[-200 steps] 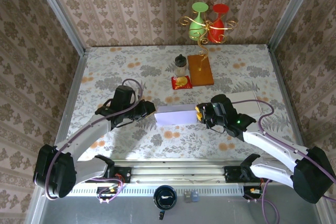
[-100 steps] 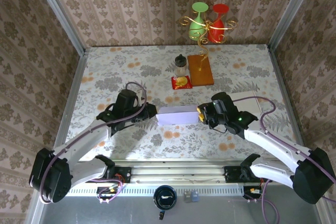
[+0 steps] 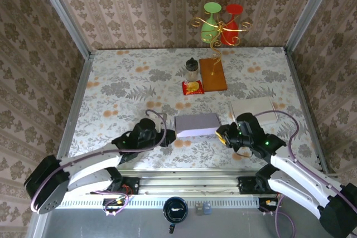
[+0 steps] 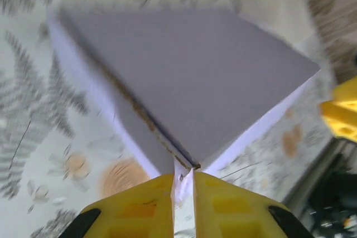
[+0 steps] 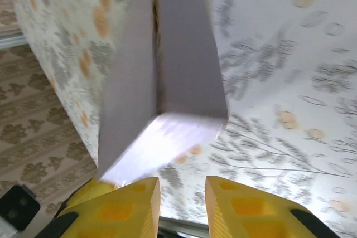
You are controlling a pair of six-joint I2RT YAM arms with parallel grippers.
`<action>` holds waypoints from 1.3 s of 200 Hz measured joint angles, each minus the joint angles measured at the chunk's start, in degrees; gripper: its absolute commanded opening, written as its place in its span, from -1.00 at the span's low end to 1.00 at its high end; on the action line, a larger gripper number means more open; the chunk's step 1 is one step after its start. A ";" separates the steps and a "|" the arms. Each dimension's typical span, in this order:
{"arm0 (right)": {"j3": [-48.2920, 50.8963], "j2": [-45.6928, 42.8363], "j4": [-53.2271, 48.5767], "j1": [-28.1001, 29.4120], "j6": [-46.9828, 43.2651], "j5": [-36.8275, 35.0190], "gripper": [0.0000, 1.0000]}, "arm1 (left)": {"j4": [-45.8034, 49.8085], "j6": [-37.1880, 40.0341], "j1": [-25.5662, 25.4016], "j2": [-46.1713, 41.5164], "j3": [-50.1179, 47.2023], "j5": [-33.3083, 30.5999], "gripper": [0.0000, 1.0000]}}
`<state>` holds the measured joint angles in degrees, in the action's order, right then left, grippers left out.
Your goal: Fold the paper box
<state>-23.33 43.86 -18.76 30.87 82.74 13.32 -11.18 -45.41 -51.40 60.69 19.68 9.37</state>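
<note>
L arm (image 3: 92,159) & R arm (image 3: 301,172): white link shells, black joints, black bases. Purple cables (image 3: 290,125) run along both. L gripper (image 3: 170,136), R gripper (image 3: 222,134): black bodies, yellow fingers (image 4: 139,210). Green LED (image 3: 266,142) on R wrist.

No legible text or numbers (red packet (image 3: 192,87) print too small).

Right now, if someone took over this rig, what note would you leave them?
Left gripper shut on a thin flap at the left end of the paper box.
Right gripper at the box's right end, jaws slightly apart, gripping nothing.
Done: box body looks formed, lying between the grippers.
Left to do: end flaps look untucked; fold them in.
</note>
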 measured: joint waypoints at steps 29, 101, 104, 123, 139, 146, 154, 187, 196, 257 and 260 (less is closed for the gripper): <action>4.33 -2.29 -1.44 -1.03 -0.09 1.05 -0.29 | 0.11 -0.55 -0.46 6.21 -1.16 -0.31 -0.54; -3.78 4.04 -8.81 -10.91 -13.05 4.87 0.02 | 8.20 -2.56 4.50 6.54 10.01 -0.57 0.18; -4.57 4.81 -9.16 -11.28 -14.16 5.01 0.03 | 8.57 -2.75 5.16 6.45 10.32 -0.48 0.75; -11.26 9.22 -13.40 -12.87 -20.92 4.94 0.52 | 11.80 -2.38 9.40 5.53 12.72 0.46 1.00; -17.77 11.37 -16.87 -13.40 -26.93 2.97 1.00 | 14.29 -1.42 12.83 4.50 15.19 1.31 1.00; -20.50 11.63 -18.18 -13.66 -29.49 1.66 1.00 | 15.52 -0.74 14.47 4.02 16.52 1.81 1.00; -23.41 11.50 -19.41 -13.97 -32.63 -0.17 1.00 | 16.20 0.24 16.24 3.41 17.75 2.34 1.00; -29.09 6.69 -22.03 -15.74 -42.66 -9.40 1.00 | 18.18 2.86 24.39 -0.22 20.22 3.98 1.00; -29.24 4.26 -22.16 -15.91 -44.65 -13.11 1.00 | 19.06 3.48 26.71 -1.60 20.22 4.17 1.00; -8.59 -8.55 -2.69 -18.32 -61.44 -36.61 1.00 | 27.06 9.99 30.97 -9.57 20.37 -11.23 1.00; -7.06 -7.74 -0.79 -18.67 -62.69 -36.89 1.00 | 27.41 10.32 31.08 -9.73 20.37 -12.44 1.00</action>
<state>-30.39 36.12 -19.55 12.21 20.05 -23.57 16.23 -35.09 -20.32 50.96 40.05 -3.07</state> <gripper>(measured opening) 0.999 0.999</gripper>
